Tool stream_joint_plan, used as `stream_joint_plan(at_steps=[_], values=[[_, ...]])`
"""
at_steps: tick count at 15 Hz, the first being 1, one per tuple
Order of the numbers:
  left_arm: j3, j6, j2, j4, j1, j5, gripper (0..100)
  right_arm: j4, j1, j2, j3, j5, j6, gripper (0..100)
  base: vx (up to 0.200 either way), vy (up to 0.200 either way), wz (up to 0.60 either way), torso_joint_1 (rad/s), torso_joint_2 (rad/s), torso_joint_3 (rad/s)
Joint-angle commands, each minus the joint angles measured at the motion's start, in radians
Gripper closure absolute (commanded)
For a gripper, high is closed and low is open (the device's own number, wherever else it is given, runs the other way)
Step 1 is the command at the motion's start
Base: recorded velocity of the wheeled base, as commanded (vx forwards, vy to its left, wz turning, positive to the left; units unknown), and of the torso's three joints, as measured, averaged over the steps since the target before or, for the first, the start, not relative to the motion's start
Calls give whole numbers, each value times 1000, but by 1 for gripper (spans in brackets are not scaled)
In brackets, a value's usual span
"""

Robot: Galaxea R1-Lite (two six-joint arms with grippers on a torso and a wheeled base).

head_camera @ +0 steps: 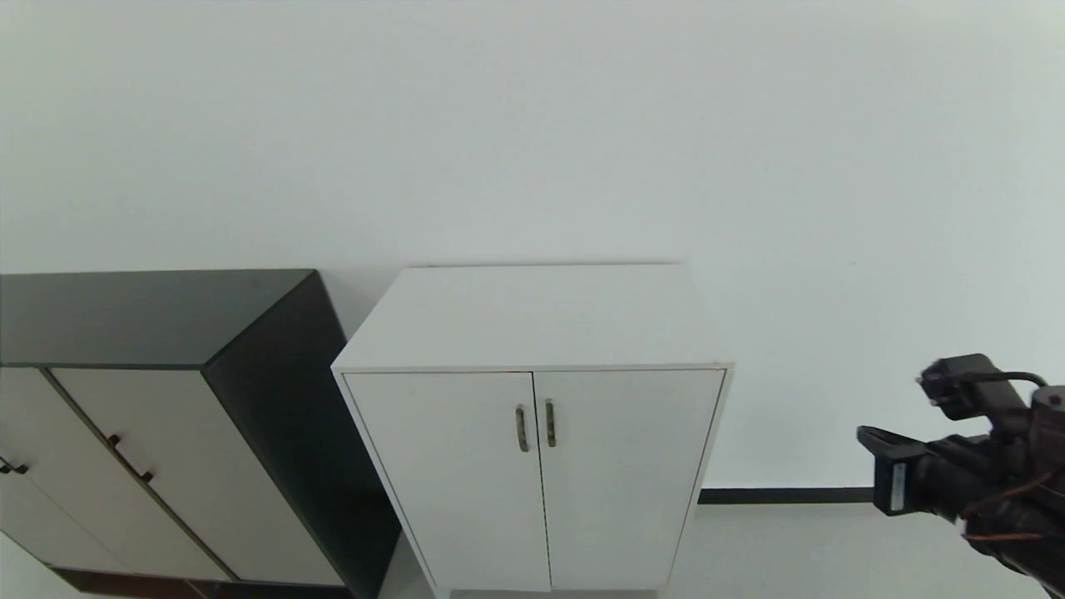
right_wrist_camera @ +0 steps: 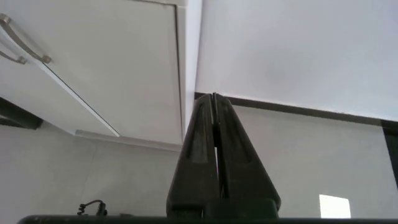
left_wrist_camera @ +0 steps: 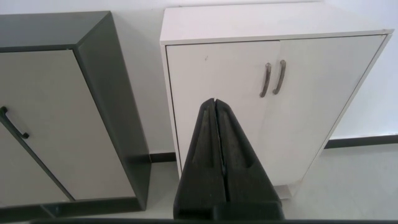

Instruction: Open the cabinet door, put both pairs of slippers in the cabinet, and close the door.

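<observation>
The left tool (left_wrist_camera: 214,104) is held out low in front of the robot, its 2 fingers pressed flat together with nothing between them. It points at the lower part of the white cabinet's (head_camera: 532,320) left door (head_camera: 449,474), well short of it.

The right arm (head_camera: 982,474) is raised at the robot's right side, out past the cabinet's right edge. The right tool (right_wrist_camera: 214,99) is likewise closed on nothing. It is aimed at the strip of floor (right_wrist_camera: 311,162) beside the cabinet's right side, toward the dark baseboard (head_camera: 782,496).

The white cabinet stands on the floor with its back to the wall (head_camera: 532,125). Both doors are shut and meet at a centre seam. The 2 vertical handles (head_camera: 522,428) sit close together on either side of that seam, in the upper half. The right door (head_camera: 624,474) ends at the cabinet's outer right edge, with floor and wall beyond it.

To the left, just beside the white cabinet, stands a dark cabinet (head_camera: 274,399) with pale doors, and a narrow gap separates the 2.
</observation>
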Motion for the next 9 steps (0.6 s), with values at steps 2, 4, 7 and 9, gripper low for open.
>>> stream_joint_plan(at_steps=[2,4,7,9], values=[[0,0,0,0,0,0,100,46,-74,-319,189,-20,-27,100,0,0,0,0,0,0],[0,0,0,0,0,0,100,206,-119,-511,235,-18,-34,100,0,0,0,0,0,0],[0,0,0,0,0,0,100,579,-134,-914,247,-9,-25,100,0,0,0,0,0,0],[0,0,0,0,0,0,100,783,-131,-1138,222,-6,-25,100,0,0,0,0,0,0]])
